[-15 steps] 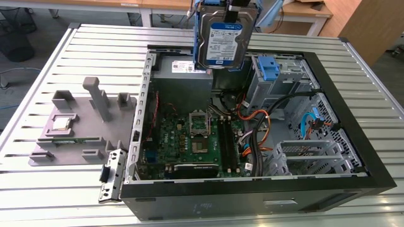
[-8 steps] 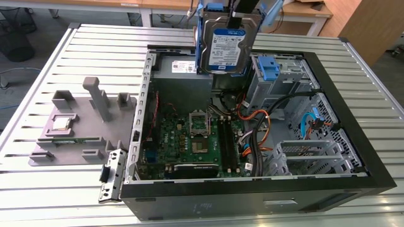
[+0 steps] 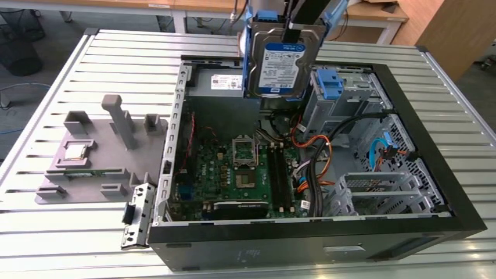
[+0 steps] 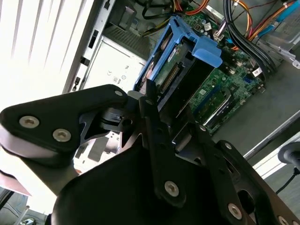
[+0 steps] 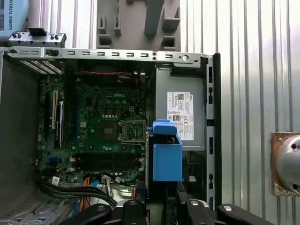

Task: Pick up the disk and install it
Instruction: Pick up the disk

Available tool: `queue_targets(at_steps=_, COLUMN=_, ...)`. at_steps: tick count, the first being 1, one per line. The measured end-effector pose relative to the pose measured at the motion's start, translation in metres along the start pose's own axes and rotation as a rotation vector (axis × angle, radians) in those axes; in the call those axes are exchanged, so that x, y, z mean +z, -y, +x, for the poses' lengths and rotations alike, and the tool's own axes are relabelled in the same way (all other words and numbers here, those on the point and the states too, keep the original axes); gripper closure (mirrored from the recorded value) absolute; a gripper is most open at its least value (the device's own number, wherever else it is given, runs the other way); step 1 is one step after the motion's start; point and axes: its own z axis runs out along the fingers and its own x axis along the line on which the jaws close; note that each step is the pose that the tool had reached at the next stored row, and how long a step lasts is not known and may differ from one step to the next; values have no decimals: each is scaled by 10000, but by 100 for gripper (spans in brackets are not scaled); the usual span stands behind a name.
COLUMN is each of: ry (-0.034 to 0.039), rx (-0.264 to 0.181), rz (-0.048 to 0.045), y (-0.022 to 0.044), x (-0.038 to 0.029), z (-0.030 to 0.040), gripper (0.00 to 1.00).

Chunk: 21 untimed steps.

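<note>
The disk (image 3: 280,64) is a silver hard drive with a blue-and-white label and a blue bracket. It hangs upright in the air over the far part of the open computer case (image 3: 310,229). My gripper (image 3: 293,28) is shut on its upper end, one black finger lying across the label side. In the second wrist view the fingers (image 4: 151,112) clamp the disk (image 4: 180,70) on both flat faces. In the first wrist view the blue bracket end of the disk (image 5: 167,152) points down at the case, beside the power supply.
Below the disk lie the grey power supply box with a white sticker (image 3: 220,84), the green motherboard (image 3: 240,168) and a drive bay with a blue latch (image 3: 329,87). Orange and black cables (image 3: 317,145) cross the middle. A grey fixture plate (image 3: 93,157) sits on the slatted table at the exterior view's left.
</note>
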Motion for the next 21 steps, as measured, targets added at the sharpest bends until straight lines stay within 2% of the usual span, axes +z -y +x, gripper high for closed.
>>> queue_targets(at_steps=16, ry=14, rx=21, rz=-11, y=48, x=-3, z=353, gripper=65)
queue_targets(at_steps=21, ry=16, rx=35, rz=-25, y=64, x=-6, z=430, gripper=65)
